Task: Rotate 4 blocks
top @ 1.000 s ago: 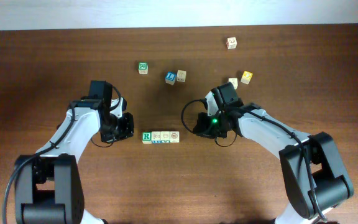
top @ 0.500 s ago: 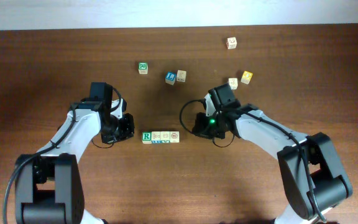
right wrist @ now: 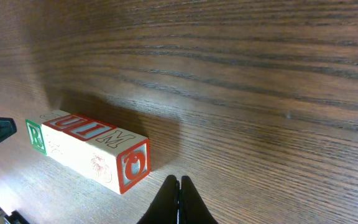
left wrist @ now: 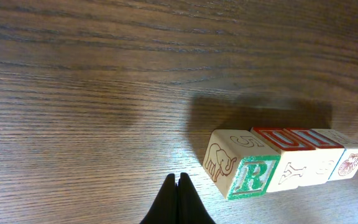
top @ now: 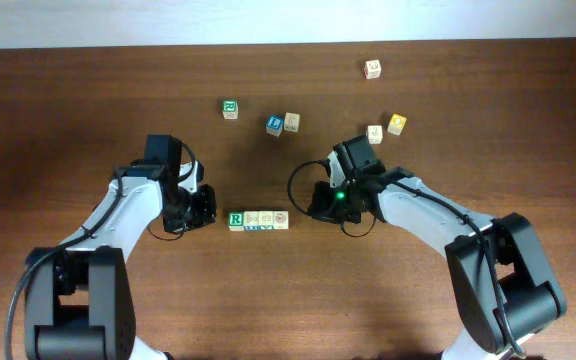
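Dark wood-grain bench (top: 88, 110), matte, finely streaked. Your four blocks (top: 258, 220), pale-wood cubes with printed faces, touch in one straight row, green R at its left end, far print possibly a shell. Your left gripper (left wrist: 178, 182) and right gripper (right wrist: 179, 183): both clenched, empty, flanking the row.

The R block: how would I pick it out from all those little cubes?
On the table, a row of four touching cubes lies between the left gripper and the right gripper. The R block is the end cube by the left gripper, the only one in the row with a green R on top.
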Controlling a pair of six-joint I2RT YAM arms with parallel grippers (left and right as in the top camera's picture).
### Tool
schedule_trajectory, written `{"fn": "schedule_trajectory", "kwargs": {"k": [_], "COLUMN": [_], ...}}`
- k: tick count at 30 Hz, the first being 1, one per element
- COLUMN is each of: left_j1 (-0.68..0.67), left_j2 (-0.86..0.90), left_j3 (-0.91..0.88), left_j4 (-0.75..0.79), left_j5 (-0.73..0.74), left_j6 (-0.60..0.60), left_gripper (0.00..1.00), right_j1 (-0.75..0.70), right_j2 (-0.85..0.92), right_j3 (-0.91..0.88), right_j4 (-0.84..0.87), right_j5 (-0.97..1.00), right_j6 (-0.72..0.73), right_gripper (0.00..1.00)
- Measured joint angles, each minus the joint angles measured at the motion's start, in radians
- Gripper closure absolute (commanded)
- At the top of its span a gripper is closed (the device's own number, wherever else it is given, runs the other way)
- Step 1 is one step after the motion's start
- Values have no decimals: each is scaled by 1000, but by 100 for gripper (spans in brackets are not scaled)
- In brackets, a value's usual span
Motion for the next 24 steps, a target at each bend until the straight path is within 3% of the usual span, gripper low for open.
{"fn": "schedule_trajectory", "kwargs": {"k": [24], "left_j1": [-45], "left_j2": [0], "left_j3": [0], "left_j4": [9], "left_j5": [0], "left_j6": [0], "left_gripper": [100], "right_j1": [16], "right_j2": [0], "right_j3": [0], "right_j4": [0], "right_j5": [5], "right_j6": [0], "right_gripper": [96]}}
